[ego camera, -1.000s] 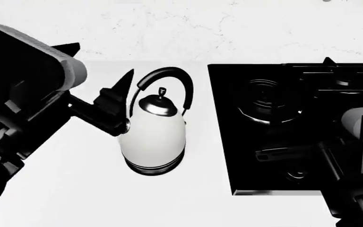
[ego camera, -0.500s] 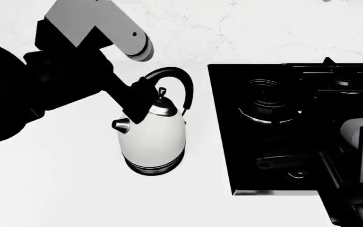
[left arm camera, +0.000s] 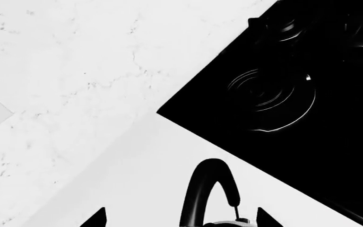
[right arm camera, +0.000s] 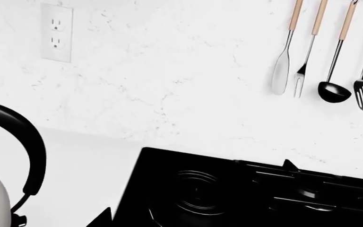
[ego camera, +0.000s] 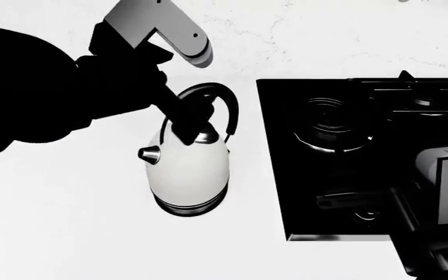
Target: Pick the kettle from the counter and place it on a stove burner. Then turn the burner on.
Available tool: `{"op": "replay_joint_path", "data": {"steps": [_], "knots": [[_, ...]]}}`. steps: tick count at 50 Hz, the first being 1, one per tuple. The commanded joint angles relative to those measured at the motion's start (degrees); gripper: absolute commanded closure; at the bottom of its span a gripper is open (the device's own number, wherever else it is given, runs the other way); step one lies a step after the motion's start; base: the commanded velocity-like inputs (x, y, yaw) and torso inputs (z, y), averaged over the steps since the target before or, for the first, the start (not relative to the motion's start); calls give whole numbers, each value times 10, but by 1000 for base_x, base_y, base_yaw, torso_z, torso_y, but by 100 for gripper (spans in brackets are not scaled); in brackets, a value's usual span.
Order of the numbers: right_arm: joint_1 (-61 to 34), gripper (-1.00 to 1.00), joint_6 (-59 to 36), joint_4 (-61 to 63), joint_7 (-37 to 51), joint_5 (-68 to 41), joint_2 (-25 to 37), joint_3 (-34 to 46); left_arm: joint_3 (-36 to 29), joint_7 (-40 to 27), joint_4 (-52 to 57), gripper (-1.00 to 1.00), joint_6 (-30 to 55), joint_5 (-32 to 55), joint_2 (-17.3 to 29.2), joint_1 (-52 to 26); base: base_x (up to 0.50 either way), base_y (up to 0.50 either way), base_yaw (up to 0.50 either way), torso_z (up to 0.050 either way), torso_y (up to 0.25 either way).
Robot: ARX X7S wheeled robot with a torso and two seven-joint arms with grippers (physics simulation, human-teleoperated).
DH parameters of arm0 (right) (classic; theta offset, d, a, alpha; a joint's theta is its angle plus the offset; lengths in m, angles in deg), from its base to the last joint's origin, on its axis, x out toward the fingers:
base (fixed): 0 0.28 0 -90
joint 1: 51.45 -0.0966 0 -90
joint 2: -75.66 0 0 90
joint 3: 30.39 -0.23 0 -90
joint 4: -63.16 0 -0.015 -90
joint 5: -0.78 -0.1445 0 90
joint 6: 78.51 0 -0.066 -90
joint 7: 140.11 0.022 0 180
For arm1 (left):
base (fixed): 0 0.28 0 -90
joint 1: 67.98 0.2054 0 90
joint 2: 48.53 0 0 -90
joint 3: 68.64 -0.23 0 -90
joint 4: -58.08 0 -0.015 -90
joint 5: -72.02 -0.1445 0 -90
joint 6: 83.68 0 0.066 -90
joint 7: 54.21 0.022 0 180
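The white kettle (ego camera: 189, 172) stands upright on the white counter (ego camera: 84, 233), just left of the black stove (ego camera: 286, 192). My left gripper (ego camera: 185, 123) hovers over its lid and black arched handle (left arm camera: 208, 189). In the left wrist view the gripper (left arm camera: 180, 218) is open, its two tips wide apart on either side of the handle and not touching it. The ringed stove burner (ego camera: 331, 118) lies bare at the stove's near-left back corner. My right gripper (right arm camera: 181, 220) hangs open over the stove's front; only one fingertip (right arm camera: 104, 218) shows against the counter.
Burners under black angular grates (ego camera: 419, 96) fill the stove's right side. A marbled white wall rises behind, with an outlet (right arm camera: 56, 32) and several hanging utensils (right arm camera: 326, 52). The kettle's spout (ego camera: 149, 154) points left. The left arm's dark bulk (ego camera: 30, 99) covers the counter's left part.
My left arm rose from beside the kettle's spout and swung right, ending above the lid and handle. The kettle and right arm stayed almost still.
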State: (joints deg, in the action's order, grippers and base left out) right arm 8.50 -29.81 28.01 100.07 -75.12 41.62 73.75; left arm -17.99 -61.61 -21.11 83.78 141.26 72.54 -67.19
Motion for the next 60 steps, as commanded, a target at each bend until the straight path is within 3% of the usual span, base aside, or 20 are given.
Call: {"op": "replay_joint_path", "data": {"steps": [1, 17, 40, 41, 60], "knots": [[-4, -100, -6, -12, -7, 15, -9, 12, -40, 55, -36, -100, -39, -34, -13, 3, 0, 0, 0, 0, 0], [7, -100, -1, -19, -17, 30, -12, 15, -74, 58, -115, -100, -64, -74, -42, 29, 0, 0, 0, 0, 0], [25, -100, 12, -25, -29, 48, -10, 15, -98, 78, -130, -100, -84, -89, -54, 34, 0, 0, 0, 0, 0], [30, -100, 15, -26, -31, 52, -10, 14, -104, 79, -128, 100, -99, -105, -53, 34, 0, 0, 0, 0, 0], [33, -100, 19, -26, -31, 52, -7, 15, -83, 98, -97, 100, -144, -97, -42, 38, 0, 0, 0, 0, 0]]}}
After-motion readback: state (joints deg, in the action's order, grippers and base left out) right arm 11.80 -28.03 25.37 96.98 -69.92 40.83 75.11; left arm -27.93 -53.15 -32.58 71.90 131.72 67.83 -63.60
